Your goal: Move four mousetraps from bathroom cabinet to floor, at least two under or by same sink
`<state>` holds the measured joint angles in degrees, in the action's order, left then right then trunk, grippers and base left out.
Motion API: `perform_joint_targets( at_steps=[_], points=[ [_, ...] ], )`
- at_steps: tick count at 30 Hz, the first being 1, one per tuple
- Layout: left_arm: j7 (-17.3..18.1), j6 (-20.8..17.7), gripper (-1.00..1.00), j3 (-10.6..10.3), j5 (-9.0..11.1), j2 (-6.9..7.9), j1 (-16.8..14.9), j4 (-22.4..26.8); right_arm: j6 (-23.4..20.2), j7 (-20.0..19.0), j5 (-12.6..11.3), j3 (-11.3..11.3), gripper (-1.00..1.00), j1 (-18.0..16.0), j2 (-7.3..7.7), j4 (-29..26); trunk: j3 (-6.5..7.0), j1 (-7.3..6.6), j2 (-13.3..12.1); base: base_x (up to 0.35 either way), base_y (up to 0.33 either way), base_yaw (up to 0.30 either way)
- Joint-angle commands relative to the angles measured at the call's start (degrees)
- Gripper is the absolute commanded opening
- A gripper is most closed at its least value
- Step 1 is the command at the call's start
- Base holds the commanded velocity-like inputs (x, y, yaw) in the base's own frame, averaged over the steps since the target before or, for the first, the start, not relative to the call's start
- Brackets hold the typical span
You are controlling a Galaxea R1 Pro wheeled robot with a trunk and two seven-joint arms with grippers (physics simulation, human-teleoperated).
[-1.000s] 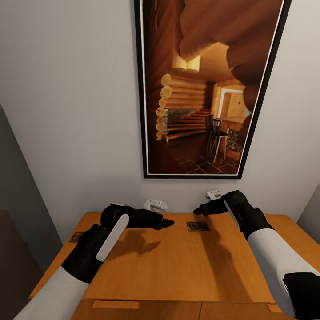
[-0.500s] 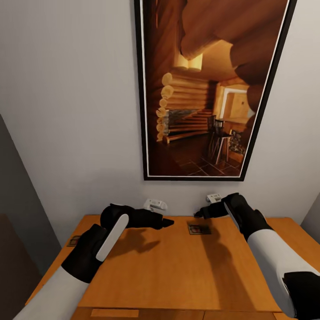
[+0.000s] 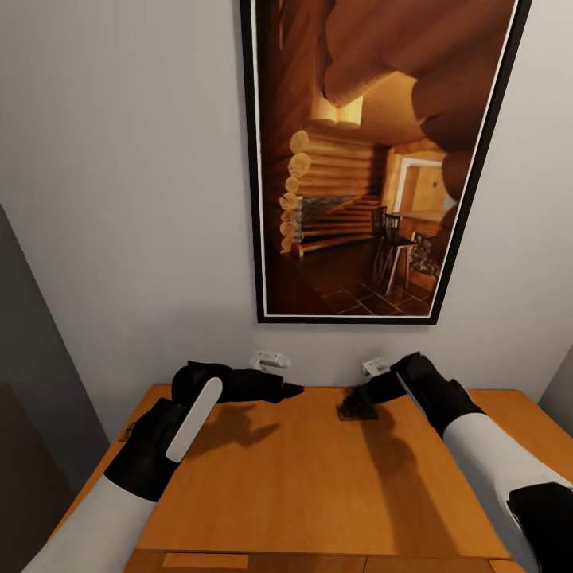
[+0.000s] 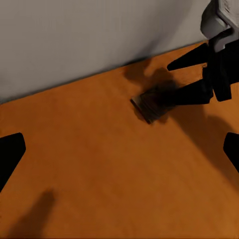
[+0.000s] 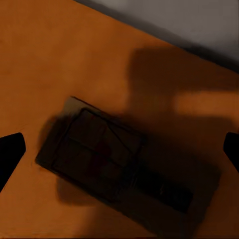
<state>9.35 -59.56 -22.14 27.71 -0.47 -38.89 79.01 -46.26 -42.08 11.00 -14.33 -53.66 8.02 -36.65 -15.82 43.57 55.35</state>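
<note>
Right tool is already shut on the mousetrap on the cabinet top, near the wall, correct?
Not shut: the right tool is open above the mousetrap, its fingertips spread at either side in the right wrist view. The trap lies flat on the cabinet top near the wall.

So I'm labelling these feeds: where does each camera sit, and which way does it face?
Head: high up, facing down over the cabinet and wall picture; both arms, left gripper, right gripper.
Left wrist: faces across the top toward the mousetrap; own fingertips, right gripper.
Right wrist: straight down at the mousetrap; own fingertips.
All share that mousetrap.
</note>
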Motion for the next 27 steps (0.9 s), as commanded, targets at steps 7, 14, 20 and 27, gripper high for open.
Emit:
perform_joint_targets(
  at_steps=[7,14,20,27],
  points=[
    [0.59,-0.21,1.0,0.28,-0.62,-0.05,-0.05,0.03,2.87,-7.9,0.84,-3.12,1.0,-0.05,2.84,0.12,-0.08,0.01,0.06,0.0,0.0,0.0],
    [0.58,-0.21,1.0,0.31,-0.64,-0.07,-0.05,0.01,4.15,-10.49,0.83,-3.91,1.0,-0.04,3.84,-0.19,-0.08,0.01,0.06,0.0,0.0,0.0],
    [0.58,-0.21,1.0,0.29,-0.64,-0.06,-0.05,0.01,4.35,-11.9,0.78,-4.07,1.0,-0.04,4.07,-0.44,-0.08,0.01,0.06,0.0,0.0,0.0],
    [0.58,-0.21,1.0,0.22,-0.64,-0.06,-0.05,0.0,4.41,-14.54,0.94,-4.04,1.0,-0.05,4.23,-0.56,-0.08,0.01,0.06,0.0,0.0,0.0]
  ],
)
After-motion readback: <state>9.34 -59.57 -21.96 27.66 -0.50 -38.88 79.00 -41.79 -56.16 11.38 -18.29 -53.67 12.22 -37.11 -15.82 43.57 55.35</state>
